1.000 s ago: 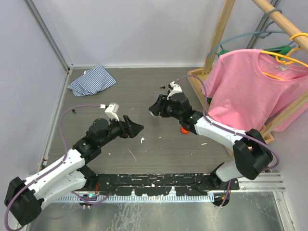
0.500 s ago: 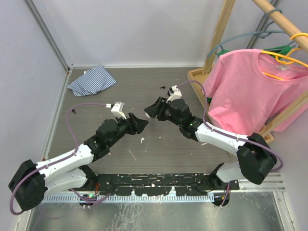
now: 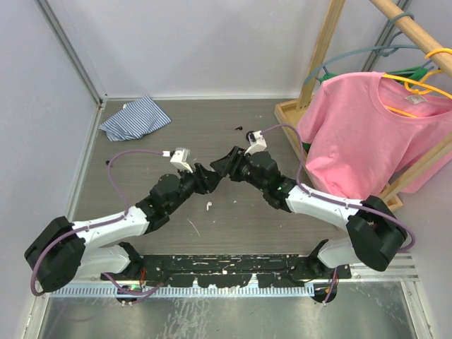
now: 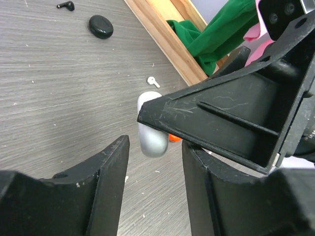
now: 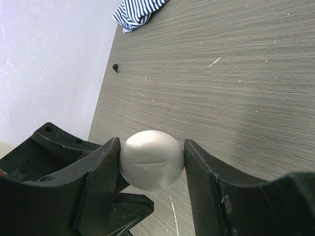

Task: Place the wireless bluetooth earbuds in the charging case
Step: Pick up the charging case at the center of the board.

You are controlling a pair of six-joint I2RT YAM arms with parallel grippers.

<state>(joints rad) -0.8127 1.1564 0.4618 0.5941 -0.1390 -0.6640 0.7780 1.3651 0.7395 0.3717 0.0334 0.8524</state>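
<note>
Jaws of the right gripper (image 5: 151,147) are clamped on the white case (image 5: 151,162), one finger on each side. The left gripper (image 4: 153,143) has its jaws partly apart and empty, with that case just beyond the tips. Two cases show clearly, the other being the black case (image 4: 101,27). Three earbuds lie loose on the table (image 3: 205,127): a black earbud (image 4: 65,5) near the black case, a second black earbud (image 5: 115,67) by the wall, and a white earbud (image 4: 154,81) near the wooden frame (image 4: 162,44). Both arms stretch inward, and the grippers meet nose to nose over mid-table.

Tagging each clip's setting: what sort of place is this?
Probably a robot test cell, not a home: plain white panel walls enclose the grey table, a pink T-shirt hangs on a wooden rack beside it, and a striped cloth lies in its far corner.
</note>
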